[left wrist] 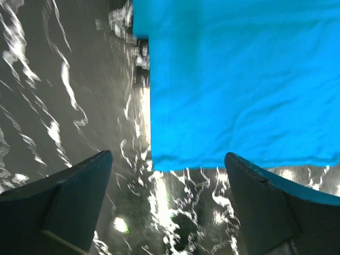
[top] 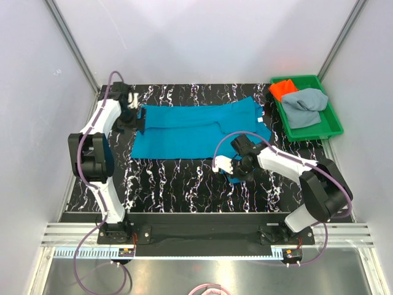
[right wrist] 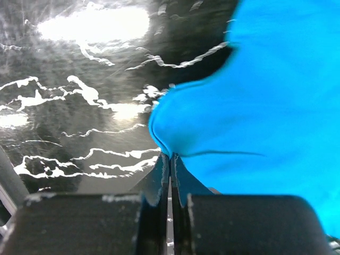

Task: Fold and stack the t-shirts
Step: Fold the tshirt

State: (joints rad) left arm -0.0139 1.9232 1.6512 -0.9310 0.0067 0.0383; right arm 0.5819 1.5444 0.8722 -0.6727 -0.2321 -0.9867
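left gripper [left wrist: 167,155]: jaws spread wide at teal-blue t-shirt [top: 196,130] end | right gripper [right wrist: 170,158]: jaws pressed together, pinching its cloth edge

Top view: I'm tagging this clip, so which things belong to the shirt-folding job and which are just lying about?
Job:
teal t-shirt, laid out
orange-red t-shirt, bunched
grey-blue t-shirt, bunched

Lying about:
green tray, holding those two bunched shirts
marbled table

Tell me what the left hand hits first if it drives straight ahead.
Likely the near edge of the teal-blue t-shirt, lying just ahead of the open left hand; if the hand tilts steeply, the black table may come first. Depth is unclear.
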